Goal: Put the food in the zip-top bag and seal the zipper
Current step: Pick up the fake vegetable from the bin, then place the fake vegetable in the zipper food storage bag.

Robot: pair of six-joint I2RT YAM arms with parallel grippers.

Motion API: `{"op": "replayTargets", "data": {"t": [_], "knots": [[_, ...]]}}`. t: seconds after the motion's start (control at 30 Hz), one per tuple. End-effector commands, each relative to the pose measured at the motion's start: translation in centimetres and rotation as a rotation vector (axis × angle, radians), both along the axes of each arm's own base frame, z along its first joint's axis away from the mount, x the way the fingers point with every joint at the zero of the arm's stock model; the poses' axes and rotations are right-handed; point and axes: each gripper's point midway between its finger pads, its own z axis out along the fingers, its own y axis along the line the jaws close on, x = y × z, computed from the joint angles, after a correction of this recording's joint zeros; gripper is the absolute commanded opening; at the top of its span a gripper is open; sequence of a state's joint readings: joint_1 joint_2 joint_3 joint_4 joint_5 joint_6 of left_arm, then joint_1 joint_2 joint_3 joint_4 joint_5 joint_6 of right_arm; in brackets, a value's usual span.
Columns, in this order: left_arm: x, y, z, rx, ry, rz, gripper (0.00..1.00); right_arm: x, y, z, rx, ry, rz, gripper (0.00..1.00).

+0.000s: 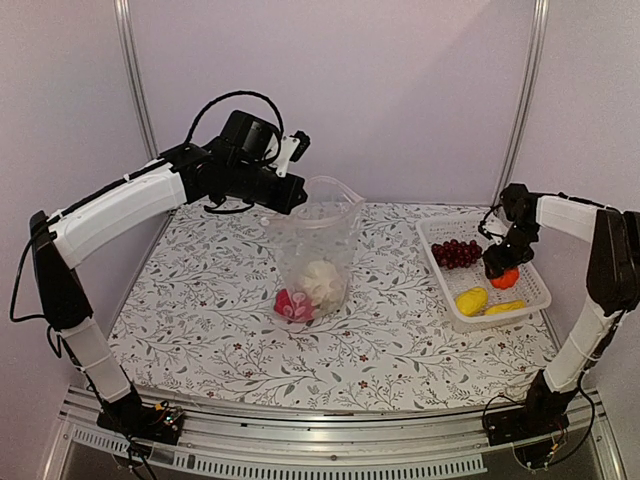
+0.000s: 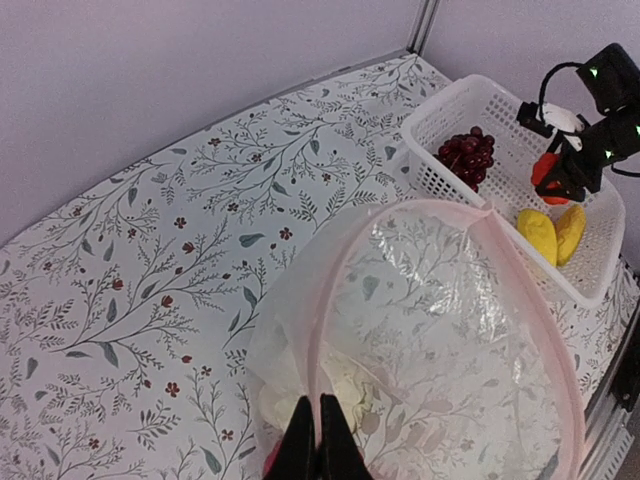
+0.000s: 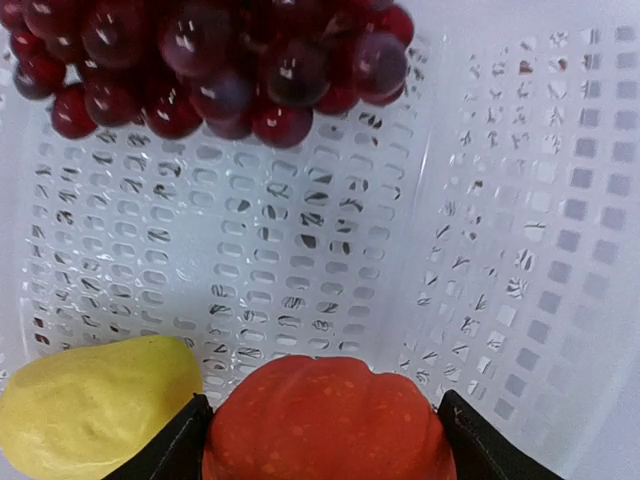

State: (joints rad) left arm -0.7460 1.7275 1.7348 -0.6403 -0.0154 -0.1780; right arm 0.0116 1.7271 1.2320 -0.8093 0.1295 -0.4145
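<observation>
Basket point(image 1: 530, 272) holds one grape bunch point(image 1: 456, 252), one orange piece point(image 1: 505, 278), seemingly two yellow pieces point(image 1: 471, 300).

The white-and-black jointed left arm point(image 1: 120, 210), filling the left half of the top view, is wearing white tubular shells between black joint housings, with a thin black cable point(image 1: 215, 100) looping over its wrist and a white bracket point(image 1: 291, 150) jutting beside it. The right arm point(image 1: 603, 255), at the right edge, is showing the same build, with matte black wedge-shaped fingers point(image 3: 178, 452) ending it.
</observation>
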Motion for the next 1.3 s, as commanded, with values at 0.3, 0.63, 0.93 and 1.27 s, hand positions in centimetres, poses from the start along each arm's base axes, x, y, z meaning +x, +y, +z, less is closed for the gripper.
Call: {"op": "replayTargets", "data": {"t": [0.3, 0.63, 0.93, 1.27], "knots": [[0.6, 0.1, 1.2, -0.071, -0.018, 0.036, 0.01, 1.4, 17.4, 19.2, 0.366, -0.447, 0.515, 0.56], [0.3, 0.2, 2.1, -0.112, -0.016, 0.048, 0.01, -4.5, 30.9, 32.7, 0.787, -0.613, 0.939, 0.56], [0.1, 0.4, 2.5, -0.149, -0.014, 0.067, 0.01, -6.2, 37.4, 34.4, 1.001, -0.646, 1.076, 0.58], [-0.5, 0.4, 3.2, -0.202, -0.009, 0.061, 0.01, -4.8, 40.3, 33.6, 1.181, -0.621, 1.03, 0.58]]}}
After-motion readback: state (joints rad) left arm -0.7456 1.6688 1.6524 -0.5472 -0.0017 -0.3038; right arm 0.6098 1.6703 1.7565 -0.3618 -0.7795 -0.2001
